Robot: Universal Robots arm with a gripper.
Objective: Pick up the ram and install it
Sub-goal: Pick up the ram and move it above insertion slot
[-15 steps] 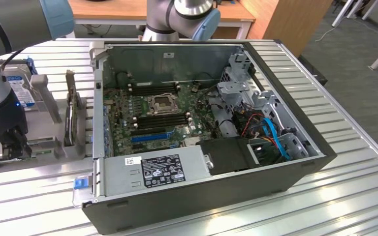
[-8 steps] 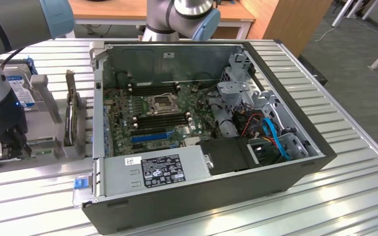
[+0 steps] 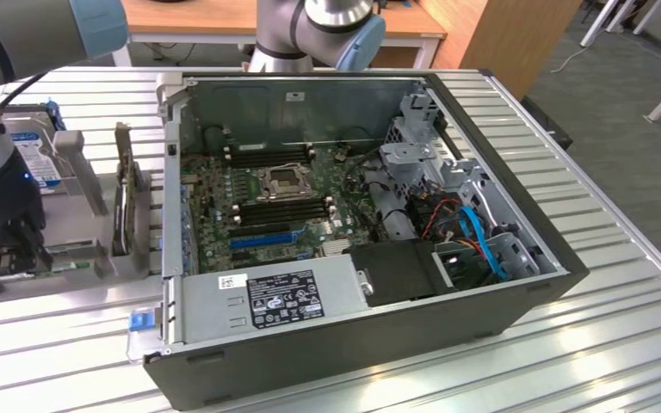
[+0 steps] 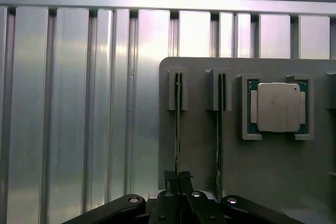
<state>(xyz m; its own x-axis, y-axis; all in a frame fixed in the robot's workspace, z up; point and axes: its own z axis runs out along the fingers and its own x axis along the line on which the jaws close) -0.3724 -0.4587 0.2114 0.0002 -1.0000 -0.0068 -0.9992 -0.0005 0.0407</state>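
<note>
Metal table [image 4: 68,103] | ram [image 4: 178,124] edge-up, lengthwise along holder [image 4: 199,145] | claw [image 4: 178,179] clamps it

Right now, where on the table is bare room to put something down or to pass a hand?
Free: the ribbed table between the computer case and its edge on the exterior view's right; also the strip on the camera's side of the grey holder. Crowded: the holder, with the processor, the expansion card and the fingers shut on the ram.
</note>
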